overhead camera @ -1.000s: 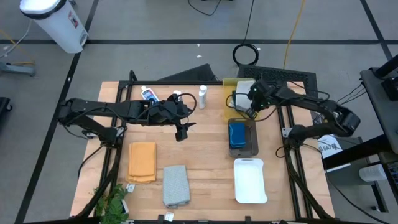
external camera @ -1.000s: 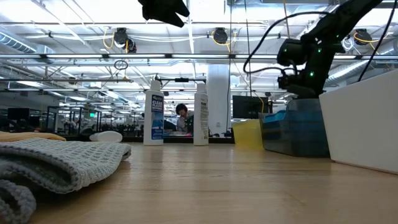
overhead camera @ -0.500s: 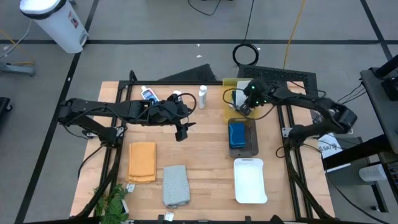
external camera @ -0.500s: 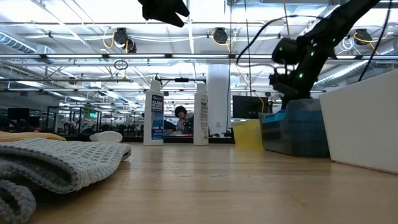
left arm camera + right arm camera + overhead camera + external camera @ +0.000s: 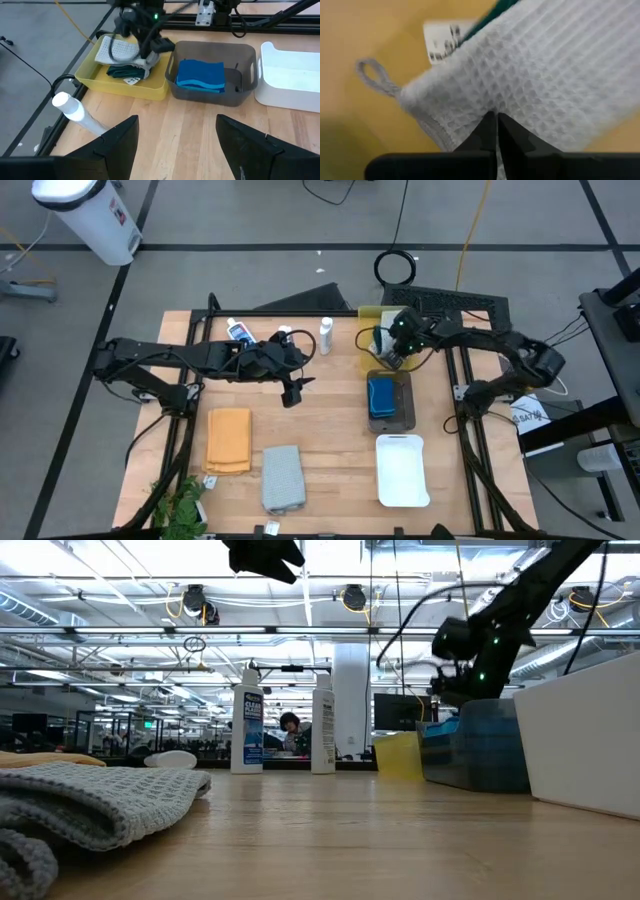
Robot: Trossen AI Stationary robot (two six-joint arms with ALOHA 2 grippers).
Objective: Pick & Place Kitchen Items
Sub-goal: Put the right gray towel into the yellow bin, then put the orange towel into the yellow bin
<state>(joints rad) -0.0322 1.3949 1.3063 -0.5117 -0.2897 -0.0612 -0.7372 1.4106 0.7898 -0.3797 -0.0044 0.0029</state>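
Observation:
A light grey waffle towel lies in the yellow tray on a dark green cloth. My right gripper is shut on the towel's near edge. My left gripper hangs open high over the middle of the table and touches nothing. Folded blue cloths lie in the dark grey tray. Two white bottles stand upright at the far side. An orange towel and a grey towel lie flat near the front edge. My right gripper pinches the waffle towel between its two shut fingertips, a little way in from the hemmed edge, near the corner with the hanging loop. The fingers slant down from the table's right. The cloth puckers at the tips, and the rest of it lies in the yellow tray.
A white tray sits at the front right, next to the dark grey tray. A small plant stands at the front left corner. Bare wood lies between the towels and the trays.
My right gripper has moved toward the table's left edge and a little lower over the yellow tray, staying shut on the waffle towel.

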